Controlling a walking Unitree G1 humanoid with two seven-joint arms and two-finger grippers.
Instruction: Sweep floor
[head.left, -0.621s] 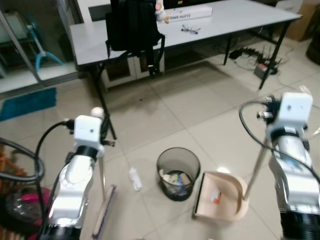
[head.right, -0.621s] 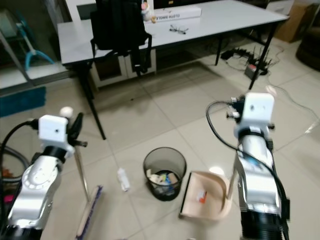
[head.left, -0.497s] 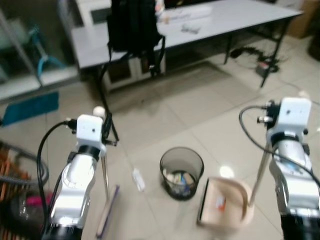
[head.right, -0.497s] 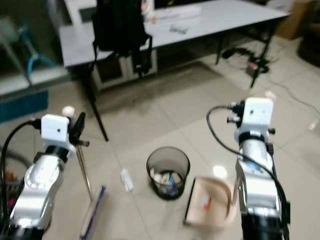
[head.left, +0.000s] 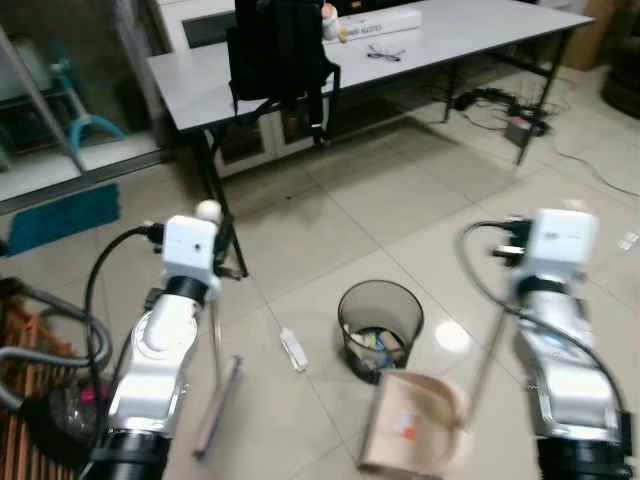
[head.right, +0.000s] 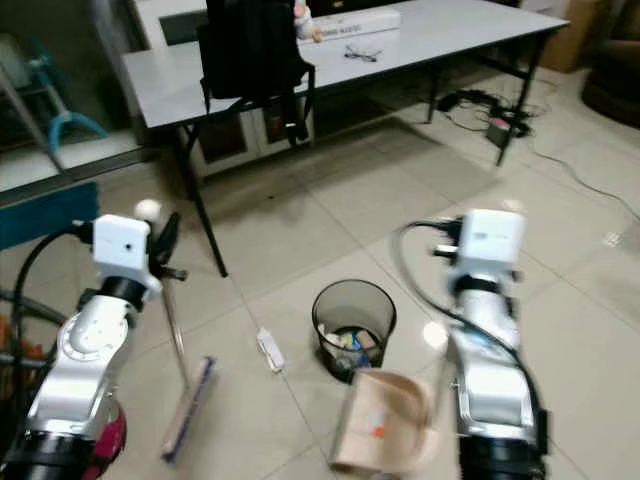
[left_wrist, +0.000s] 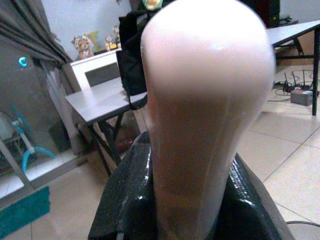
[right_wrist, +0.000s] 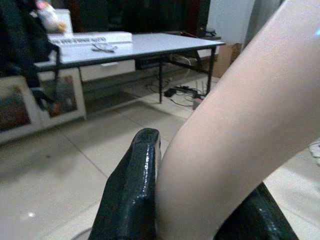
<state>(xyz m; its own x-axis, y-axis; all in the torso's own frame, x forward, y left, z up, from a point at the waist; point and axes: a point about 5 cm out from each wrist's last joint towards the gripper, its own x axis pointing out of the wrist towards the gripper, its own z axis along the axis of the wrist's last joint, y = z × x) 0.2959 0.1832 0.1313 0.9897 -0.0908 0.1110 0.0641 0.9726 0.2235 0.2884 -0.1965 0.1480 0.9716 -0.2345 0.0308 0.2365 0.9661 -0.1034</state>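
Observation:
My left gripper (left_wrist: 196, 176) is shut on the pale pink broom handle (head.left: 213, 335), just under its round knob (head.left: 207, 210). The broom head (head.left: 218, 405) rests on the tiles at lower left. A white piece of litter (head.left: 294, 348) lies between the broom and the black mesh bin (head.left: 380, 315). My right gripper (right_wrist: 200, 202) is shut on the long dustpan handle (head.left: 485, 355). The beige dustpan (head.left: 432, 455) sits on the floor just in front of the bin, with an orange scrap (head.left: 405, 430) in it.
A grey table (head.left: 260, 75) with a black backpack (head.left: 275, 50) stands ahead, its black legs (head.left: 212, 170) close to the broom. Cables and a power strip (head.left: 520, 125) lie at right. A vacuum hose (head.left: 40, 340) and red object are at far left.
The camera has shifted. The dustpan has moved from right of the bin to just in front of it. The left gripper keeps the broom upright.

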